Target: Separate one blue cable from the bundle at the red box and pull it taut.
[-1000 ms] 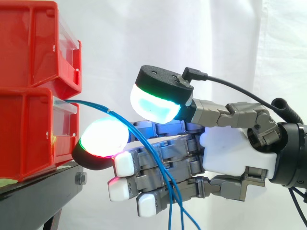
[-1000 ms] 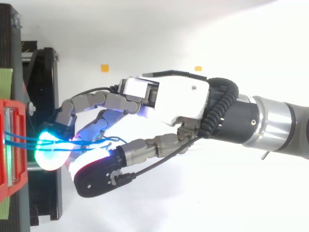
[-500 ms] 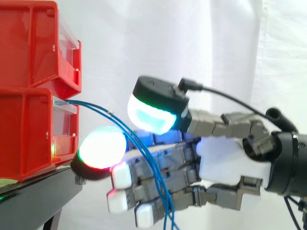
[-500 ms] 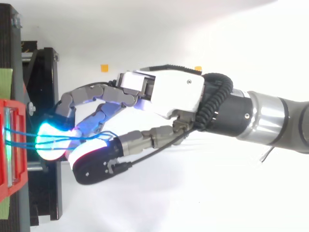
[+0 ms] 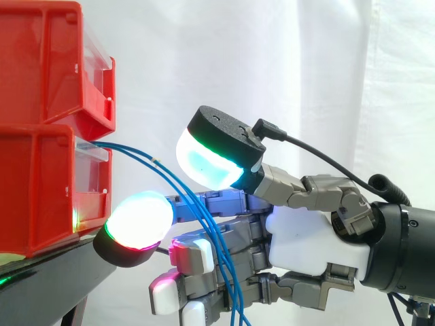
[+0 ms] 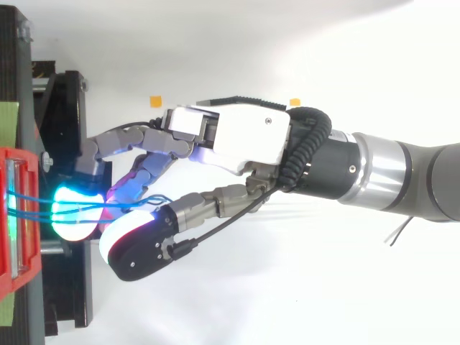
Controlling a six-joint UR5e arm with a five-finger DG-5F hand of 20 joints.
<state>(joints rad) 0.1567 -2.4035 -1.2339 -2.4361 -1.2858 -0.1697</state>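
Blue cables [image 5: 146, 157] ran rightward and downward from the red box [image 5: 41, 190], crossing the robot hand [image 5: 316, 234]. The hand was about half open, with nothing pinched.

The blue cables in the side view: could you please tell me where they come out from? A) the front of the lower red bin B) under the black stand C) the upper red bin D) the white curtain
A: the blue cables leave the front of the lower red bin, then droop down across the hand.
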